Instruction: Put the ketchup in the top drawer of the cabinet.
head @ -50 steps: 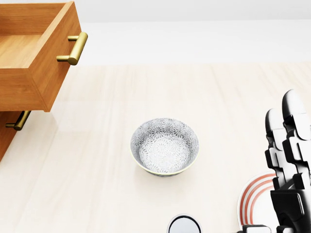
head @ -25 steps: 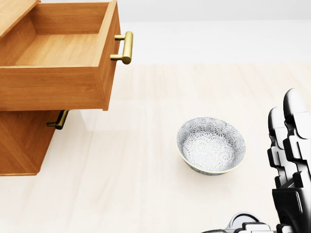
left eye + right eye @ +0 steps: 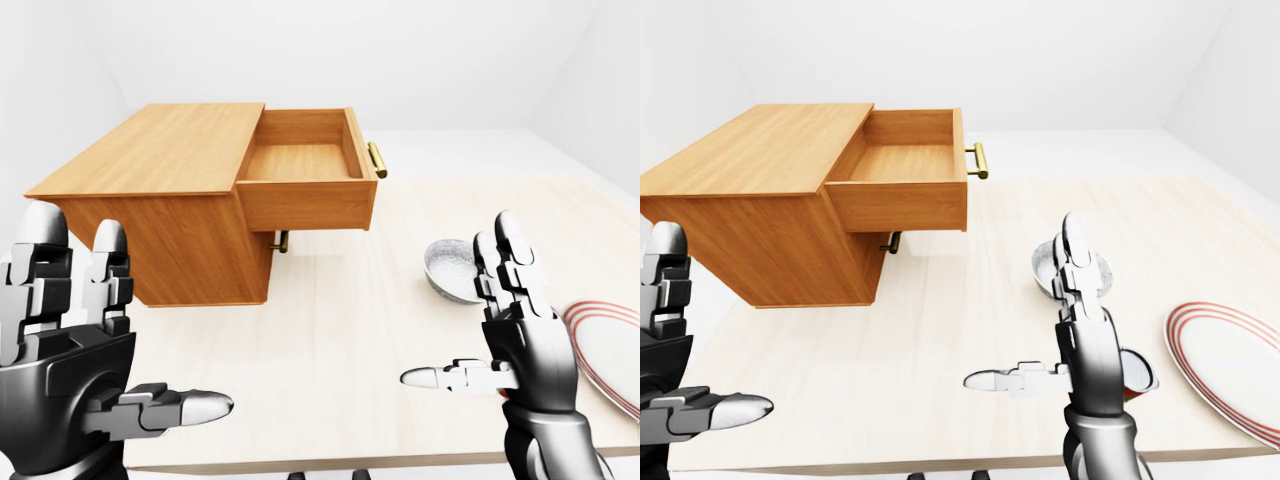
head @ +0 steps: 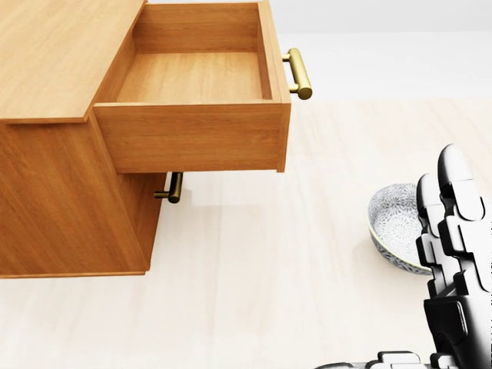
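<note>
The wooden cabinet (image 3: 150,150) stands on the left of the table, its top drawer (image 4: 192,77) pulled out and empty, with a brass handle (image 4: 298,74). My left hand (image 3: 130,330) is open at the bottom left of the left-eye view, holding nothing. Right of centre, my right hand (image 3: 460,310) is also open, fingers upright and thumb pointing left. A small round thing with a red patch (image 3: 1140,376) peeks out behind the right hand; it is too hidden to tell whether it is the ketchup.
A patterned grey bowl (image 4: 392,223) sits on the pale table (image 4: 254,269) to the right of the drawer, partly behind my right hand. A white plate with red rings (image 3: 1230,370) lies at the right edge. The lower drawer's handle (image 4: 174,187) shows under the open drawer.
The camera has turned left: cabinet and bowl slide rightward in the head view, and the whole open drawer now shows. My right hand keeps its place at the lower right.
</note>
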Tool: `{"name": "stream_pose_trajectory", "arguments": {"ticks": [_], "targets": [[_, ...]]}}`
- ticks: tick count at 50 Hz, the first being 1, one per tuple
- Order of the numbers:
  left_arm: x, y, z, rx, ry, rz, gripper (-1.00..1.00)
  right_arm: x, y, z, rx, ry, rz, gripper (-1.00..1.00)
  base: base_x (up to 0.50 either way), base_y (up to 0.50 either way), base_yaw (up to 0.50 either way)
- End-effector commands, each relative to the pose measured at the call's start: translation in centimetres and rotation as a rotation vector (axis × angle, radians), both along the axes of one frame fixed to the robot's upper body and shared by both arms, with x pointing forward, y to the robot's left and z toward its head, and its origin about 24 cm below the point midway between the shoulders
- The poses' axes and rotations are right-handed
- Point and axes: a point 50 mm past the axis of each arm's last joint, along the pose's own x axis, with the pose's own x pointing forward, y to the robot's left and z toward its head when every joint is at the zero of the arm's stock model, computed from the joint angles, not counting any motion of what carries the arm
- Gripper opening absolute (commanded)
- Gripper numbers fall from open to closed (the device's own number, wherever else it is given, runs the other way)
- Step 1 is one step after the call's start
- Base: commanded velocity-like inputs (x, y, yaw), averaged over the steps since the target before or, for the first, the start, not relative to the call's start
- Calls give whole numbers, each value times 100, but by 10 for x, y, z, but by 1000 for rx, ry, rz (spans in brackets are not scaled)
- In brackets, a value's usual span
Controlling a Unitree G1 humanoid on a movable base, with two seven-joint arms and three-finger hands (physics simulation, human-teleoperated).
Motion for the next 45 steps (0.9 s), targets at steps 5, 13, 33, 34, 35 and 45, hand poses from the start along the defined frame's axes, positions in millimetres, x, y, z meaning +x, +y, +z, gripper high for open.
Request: {"name": "stream_pose_trajectory", "arguments": {"ticks": [5,13,33,34,35,45], "targets": [[1,0,-2,-2,8,-2,100,0,0,0,1,0,-1,100,7,50,0],[1,0,-1,-1,2,-1,100,1,-4,0,31,-10,-13,100,4,31,0],[5,-1,-4,-3,21,-5,100,-25,-18,19,61,-70,-10,100,0,0,0],[6,-1,-4,-5,22,-3,100,-29,-30,19,48,-53,-43,100,0,0,0],[4,0,-3,-3,18,-3,100,-31,-35,20,45,-38,-46,100,0,0,0],[8,-1,-5,-4,28,-8,100,-56,-87,56,-98,189,-121,100,0,0,0]]}}
